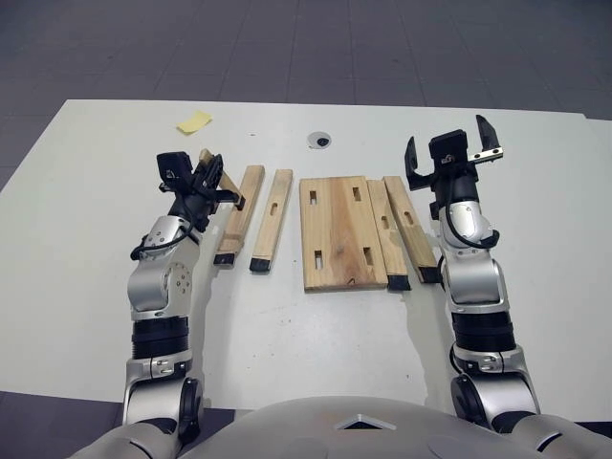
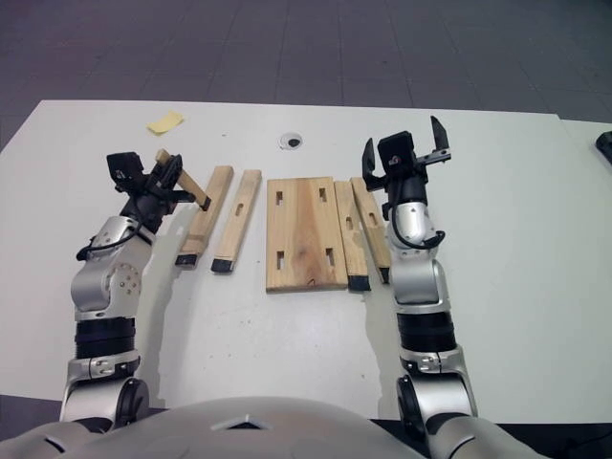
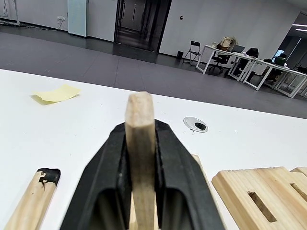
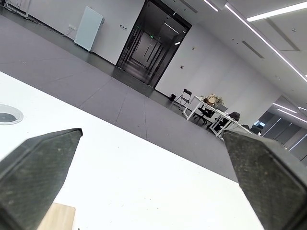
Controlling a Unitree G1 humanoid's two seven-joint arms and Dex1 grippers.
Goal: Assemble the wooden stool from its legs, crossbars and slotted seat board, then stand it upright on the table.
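The slotted seat board point(image 1: 341, 232) lies flat in the middle of the white table point(image 1: 115, 191). Left of it two wooden legs point(image 1: 239, 215) point(image 1: 272, 220) with black tips lie side by side. Two more slotted wooden pieces point(image 1: 387, 234) point(image 1: 411, 229) rest against the board's right edge. My left gripper point(image 1: 212, 177) is shut on a wooden bar point(image 3: 141, 158), holding it tilted just above the table, left of the two legs. My right gripper point(image 1: 452, 153) stands open and raised over the far end of the right-hand pieces, its black fingertips point(image 4: 38, 163) wide apart with nothing between them.
A yellow sticky note point(image 1: 194, 121) lies at the far left of the table. A round cable grommet point(image 1: 320, 141) sits behind the board. Bare table spreads to the far right and in front of the parts.
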